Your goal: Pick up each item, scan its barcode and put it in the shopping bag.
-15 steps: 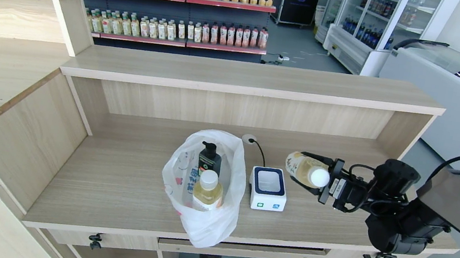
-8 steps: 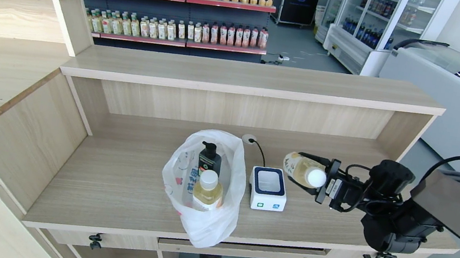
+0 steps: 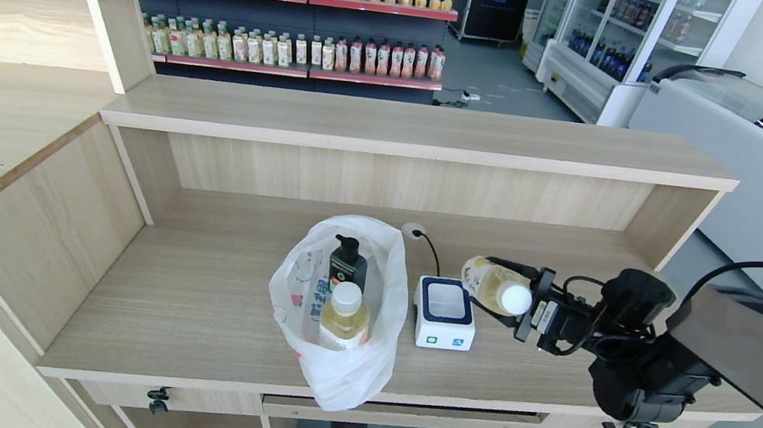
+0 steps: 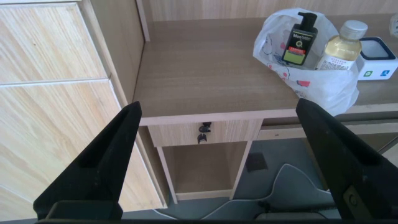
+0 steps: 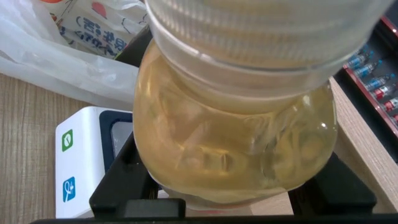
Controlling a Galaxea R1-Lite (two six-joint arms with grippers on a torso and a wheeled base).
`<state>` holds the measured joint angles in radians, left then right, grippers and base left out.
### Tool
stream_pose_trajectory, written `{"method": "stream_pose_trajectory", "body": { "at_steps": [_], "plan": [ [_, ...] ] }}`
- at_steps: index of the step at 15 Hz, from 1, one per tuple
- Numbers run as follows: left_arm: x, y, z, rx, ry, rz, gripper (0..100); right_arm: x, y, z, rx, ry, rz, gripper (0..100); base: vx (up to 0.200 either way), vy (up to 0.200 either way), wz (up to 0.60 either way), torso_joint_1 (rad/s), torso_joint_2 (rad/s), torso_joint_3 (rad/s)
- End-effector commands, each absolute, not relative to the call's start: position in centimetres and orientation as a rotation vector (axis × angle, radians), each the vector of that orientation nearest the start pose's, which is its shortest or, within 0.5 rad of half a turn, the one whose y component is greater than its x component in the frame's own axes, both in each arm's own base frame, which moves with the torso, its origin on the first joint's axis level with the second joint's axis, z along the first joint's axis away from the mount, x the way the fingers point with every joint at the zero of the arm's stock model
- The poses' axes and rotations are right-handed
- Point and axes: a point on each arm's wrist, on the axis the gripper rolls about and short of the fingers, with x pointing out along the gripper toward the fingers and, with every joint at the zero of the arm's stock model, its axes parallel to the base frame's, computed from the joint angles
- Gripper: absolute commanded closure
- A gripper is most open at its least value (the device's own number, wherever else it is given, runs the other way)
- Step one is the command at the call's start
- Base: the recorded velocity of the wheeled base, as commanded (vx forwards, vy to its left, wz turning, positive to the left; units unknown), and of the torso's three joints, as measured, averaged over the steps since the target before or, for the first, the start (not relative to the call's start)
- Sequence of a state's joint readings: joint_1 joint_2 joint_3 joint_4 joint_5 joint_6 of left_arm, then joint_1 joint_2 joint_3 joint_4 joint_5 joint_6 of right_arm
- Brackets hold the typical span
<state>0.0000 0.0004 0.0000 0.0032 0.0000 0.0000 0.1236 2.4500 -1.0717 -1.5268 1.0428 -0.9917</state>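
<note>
My right gripper (image 3: 502, 290) is shut on a yellow-drink bottle (image 3: 493, 285) with a white cap, held on its side just right of the white barcode scanner (image 3: 444, 312) and above the counter. In the right wrist view the bottle (image 5: 236, 124) looms close, with the scanner (image 5: 87, 155) beneath and beside it. The white shopping bag (image 3: 339, 308) stands left of the scanner and holds a black pump bottle (image 3: 347, 261) and a yellow bottle (image 3: 344, 315). My left gripper (image 4: 217, 155) is open, off the counter's left front, with the bag (image 4: 311, 56) far ahead.
The wooden counter (image 3: 205, 293) has a raised back ledge (image 3: 412, 126) and side walls. The scanner's cable (image 3: 431, 249) runs to a hole at the back. A drawer with a handle (image 4: 202, 130) sits under the counter's front edge.
My right gripper has carried the bottle leftwards, closer to the scanner. Bag and scanner have stayed put.
</note>
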Motion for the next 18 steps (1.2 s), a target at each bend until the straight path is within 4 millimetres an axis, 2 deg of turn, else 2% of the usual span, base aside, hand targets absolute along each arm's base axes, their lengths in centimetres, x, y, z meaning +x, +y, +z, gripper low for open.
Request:
{"method": "stream_pose_trajectory", "body": {
  "at_steps": [1,14,16,18],
  "plan": [
    [-2.3,0.0,7.5,0.000,0.003,0.000,0,42.3,7.4,4.5,-0.938,-0.705,1.005,100,0.000,0.000,0.00,0.000,0.00,0.000],
    [-2.3,0.0,7.5,0.000,0.003,0.000,0,43.0,8.1,4.4,-0.907,-0.707,1.020,100,0.000,0.000,0.00,0.000,0.00,0.000],
    [-2.3,0.0,7.5,0.000,0.003,0.000,0,42.9,8.0,5.3,-0.868,-0.690,1.022,100,0.000,0.000,0.00,0.000,0.00,0.000],
    [-2.3,0.0,7.5,0.000,0.003,0.000,0,42.5,7.3,7.8,-0.829,-0.689,1.003,100,0.000,0.000,0.00,0.000,0.00,0.000]
  ]
}}
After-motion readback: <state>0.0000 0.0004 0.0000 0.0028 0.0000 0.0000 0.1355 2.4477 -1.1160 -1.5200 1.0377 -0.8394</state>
